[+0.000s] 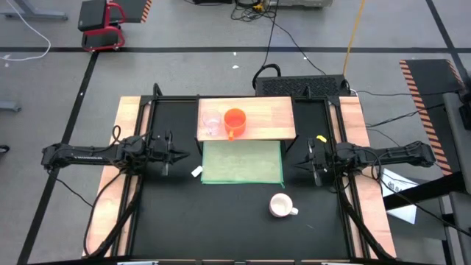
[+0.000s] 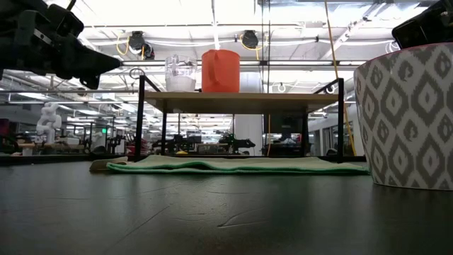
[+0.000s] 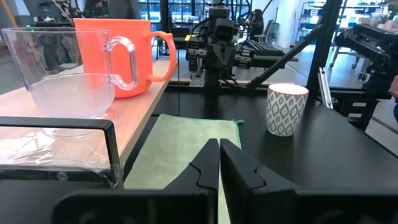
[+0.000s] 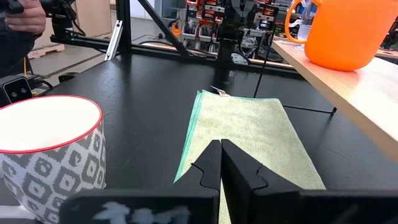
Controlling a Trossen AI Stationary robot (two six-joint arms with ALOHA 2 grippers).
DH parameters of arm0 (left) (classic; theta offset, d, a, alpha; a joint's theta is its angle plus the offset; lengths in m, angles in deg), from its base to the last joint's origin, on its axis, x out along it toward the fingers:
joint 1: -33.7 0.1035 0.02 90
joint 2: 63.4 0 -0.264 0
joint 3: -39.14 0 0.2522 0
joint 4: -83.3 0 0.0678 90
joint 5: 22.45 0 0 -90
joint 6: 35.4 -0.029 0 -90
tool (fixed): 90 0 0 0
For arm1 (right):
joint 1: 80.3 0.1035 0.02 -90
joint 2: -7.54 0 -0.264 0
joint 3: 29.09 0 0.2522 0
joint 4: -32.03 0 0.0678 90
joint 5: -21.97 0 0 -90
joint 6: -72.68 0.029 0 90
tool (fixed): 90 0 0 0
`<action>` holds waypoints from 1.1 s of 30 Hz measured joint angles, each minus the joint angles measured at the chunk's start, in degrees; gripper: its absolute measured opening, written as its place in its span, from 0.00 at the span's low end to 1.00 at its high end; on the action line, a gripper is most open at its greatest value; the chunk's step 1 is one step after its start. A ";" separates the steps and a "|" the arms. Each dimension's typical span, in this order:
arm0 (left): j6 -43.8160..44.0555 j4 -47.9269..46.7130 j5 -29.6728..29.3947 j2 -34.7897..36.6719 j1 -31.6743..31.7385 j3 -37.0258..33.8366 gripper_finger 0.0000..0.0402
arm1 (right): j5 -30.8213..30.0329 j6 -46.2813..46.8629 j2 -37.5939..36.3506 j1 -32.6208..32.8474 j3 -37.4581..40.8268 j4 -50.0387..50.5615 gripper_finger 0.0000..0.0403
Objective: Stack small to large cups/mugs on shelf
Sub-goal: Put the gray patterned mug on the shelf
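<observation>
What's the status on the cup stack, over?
Left tool and right tool both shut, empty, flanking the green mat. Clear cup and orange mug side by side on the shelf; white mug on the table. Nothing blocking.

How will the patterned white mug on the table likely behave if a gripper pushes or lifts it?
The white mug stands upright on the bare black table, so a low push would probably slide it rather than tip it. It looks like glazed ceramic: likely stiff, fairly heavy for its size, perhaps slippery. Its side handle could make it turn when pushed off-centre.
</observation>
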 joint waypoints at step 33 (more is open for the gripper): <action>-0.28 -0.15 -0.13 -0.04 0.00 0.00 0.08 | 9.11 0.74 29.70 15.08 -18.27 -11.30 0.00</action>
